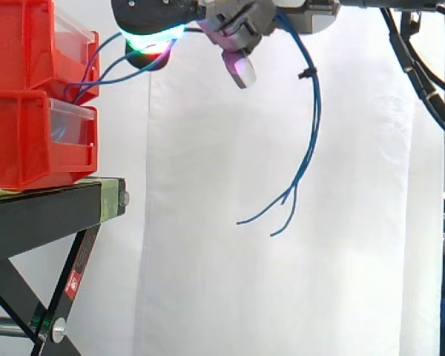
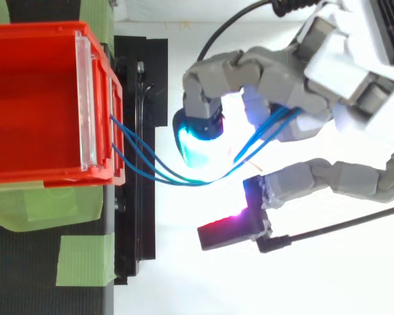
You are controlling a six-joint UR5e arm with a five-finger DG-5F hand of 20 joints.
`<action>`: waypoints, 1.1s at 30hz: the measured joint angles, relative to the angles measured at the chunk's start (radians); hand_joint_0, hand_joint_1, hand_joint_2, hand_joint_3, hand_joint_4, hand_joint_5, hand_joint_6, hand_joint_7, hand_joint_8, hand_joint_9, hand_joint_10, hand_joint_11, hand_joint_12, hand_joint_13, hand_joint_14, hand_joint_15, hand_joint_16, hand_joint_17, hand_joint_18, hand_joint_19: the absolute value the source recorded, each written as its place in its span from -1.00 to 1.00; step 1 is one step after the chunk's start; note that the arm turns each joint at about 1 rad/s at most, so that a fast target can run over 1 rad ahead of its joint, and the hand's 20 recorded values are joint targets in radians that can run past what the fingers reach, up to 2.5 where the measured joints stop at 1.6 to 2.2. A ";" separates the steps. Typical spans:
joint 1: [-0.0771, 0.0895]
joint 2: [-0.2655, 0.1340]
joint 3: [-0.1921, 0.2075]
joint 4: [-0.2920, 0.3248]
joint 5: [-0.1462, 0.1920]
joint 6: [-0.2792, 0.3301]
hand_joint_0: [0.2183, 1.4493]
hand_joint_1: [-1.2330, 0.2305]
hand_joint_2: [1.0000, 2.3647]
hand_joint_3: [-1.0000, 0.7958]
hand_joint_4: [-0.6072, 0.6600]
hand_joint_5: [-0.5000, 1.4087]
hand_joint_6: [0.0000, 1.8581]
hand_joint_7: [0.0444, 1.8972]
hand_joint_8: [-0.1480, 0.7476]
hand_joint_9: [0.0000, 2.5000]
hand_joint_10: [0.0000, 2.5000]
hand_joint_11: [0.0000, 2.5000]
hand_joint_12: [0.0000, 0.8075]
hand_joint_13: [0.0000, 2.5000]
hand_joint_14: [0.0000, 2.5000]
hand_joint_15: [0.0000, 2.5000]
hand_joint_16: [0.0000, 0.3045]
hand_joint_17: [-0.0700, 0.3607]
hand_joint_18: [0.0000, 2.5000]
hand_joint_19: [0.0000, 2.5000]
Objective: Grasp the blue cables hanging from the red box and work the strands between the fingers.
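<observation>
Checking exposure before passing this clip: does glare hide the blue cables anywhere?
Top view: glow from the hand washes out the ground beside it, but the blue cables show from the red bin to its fingers. Side view: even light; strands stand out against the white curtain.

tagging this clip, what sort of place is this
Probably a robot test bench in a lab: a white curtain as backdrop, red bins stacked on a black stand, and a robot hand curled round blue cables.
</observation>
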 measured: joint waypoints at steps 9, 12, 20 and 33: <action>-0.003 0.027 0.000 0.018 -0.018 -0.047 0.04 -0.34 -0.97 -0.39 0.31 -0.24 -0.11 0.38 0.28 -0.43 1.00 0.97 0.29 -0.20 1.00 0.31 -0.61 -0.05 0.11 -0.35; -0.004 0.041 0.000 0.019 -0.029 -0.086 0.04 -0.34 -0.97 -0.39 0.30 -0.24 -0.11 0.38 0.28 -0.43 1.00 0.97 0.29 -0.20 1.00 0.31 -0.61 -0.05 0.11 -0.35; -0.004 0.051 0.000 0.023 -0.090 -0.155 0.04 -0.34 -0.97 -0.39 0.31 -0.25 -0.11 0.37 0.28 -0.43 1.00 0.97 0.29 -0.20 1.00 0.31 -0.61 -0.05 0.11 -0.35; -0.005 0.053 0.000 0.085 -0.015 0.051 0.04 -0.34 -0.98 -0.40 0.31 -0.25 -0.11 0.38 0.28 -0.43 1.00 0.97 0.29 -0.20 1.00 0.31 -0.61 -0.05 0.11 -0.35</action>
